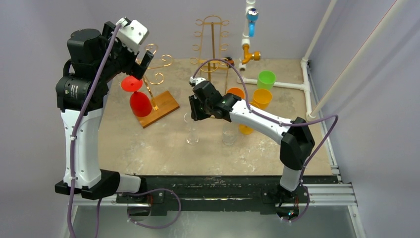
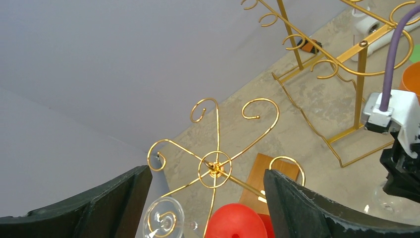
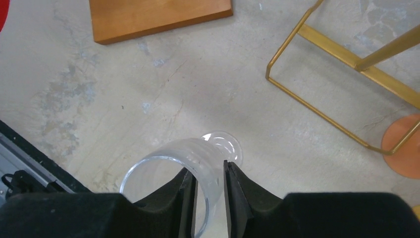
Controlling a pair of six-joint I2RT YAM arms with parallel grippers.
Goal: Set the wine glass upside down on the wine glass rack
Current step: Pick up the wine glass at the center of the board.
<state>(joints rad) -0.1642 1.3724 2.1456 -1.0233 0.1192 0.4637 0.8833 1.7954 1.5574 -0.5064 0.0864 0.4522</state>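
A clear wine glass [image 1: 192, 133] stands upright on the table in front of the arms. My right gripper [image 1: 196, 114] has come down on it from above. In the right wrist view, my right gripper [image 3: 208, 168] has one finger inside the bowl and one outside, closing on the wall of the wine glass [image 3: 166, 157]. The gold wine glass rack [image 1: 157, 74] on its wooden base stands at the back left. My left gripper [image 1: 142, 63] hovers open just above the rack's hub [image 2: 214, 168], holding nothing.
A red glass [image 1: 139, 101] and a clear glass [image 2: 163, 218] hang upside down on the rack. A second clear glass [image 1: 229, 134] stands to the right. Behind are a tall gold stand [image 1: 212, 44], coloured cups [image 1: 262, 96] and white piping [image 1: 277, 84].
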